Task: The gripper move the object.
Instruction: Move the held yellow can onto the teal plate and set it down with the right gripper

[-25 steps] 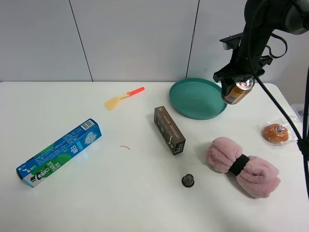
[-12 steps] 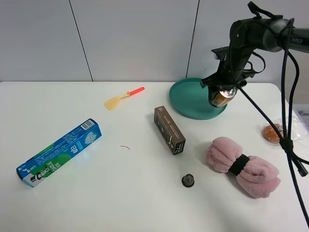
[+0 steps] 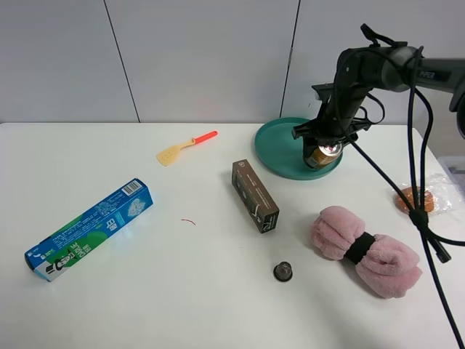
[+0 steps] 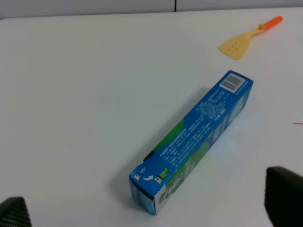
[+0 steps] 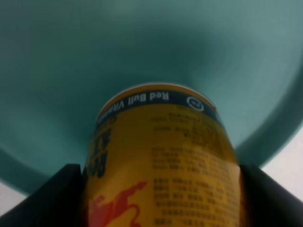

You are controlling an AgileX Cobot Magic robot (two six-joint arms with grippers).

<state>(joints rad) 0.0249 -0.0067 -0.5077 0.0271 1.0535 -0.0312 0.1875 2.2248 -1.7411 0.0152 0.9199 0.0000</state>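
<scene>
The golden-orange can (image 3: 322, 154) is held in my right gripper (image 3: 324, 145), low over the right part of the teal plate (image 3: 280, 149); I cannot tell if it touches the plate. In the right wrist view the can (image 5: 161, 156) fills the frame between the black fingers (image 5: 57, 194), with the teal plate (image 5: 94, 56) close behind it. My left gripper (image 4: 142, 213) shows only as two dark fingertips (image 4: 284, 194) set wide apart, empty, above a blue-green box (image 4: 194, 142). The left arm is out of the exterior view.
On the white table lie a blue-green box (image 3: 91, 227), a yellow spatula with a red handle (image 3: 185, 147), a brown rectangular box (image 3: 254, 195), a small dark capsule (image 3: 282, 271), a pink plush bow (image 3: 365, 249) and a wrapped bun (image 3: 416, 198).
My right gripper has moved left and down with the can, from above the plate's right edge to low over the plate. The left side has not changed.
</scene>
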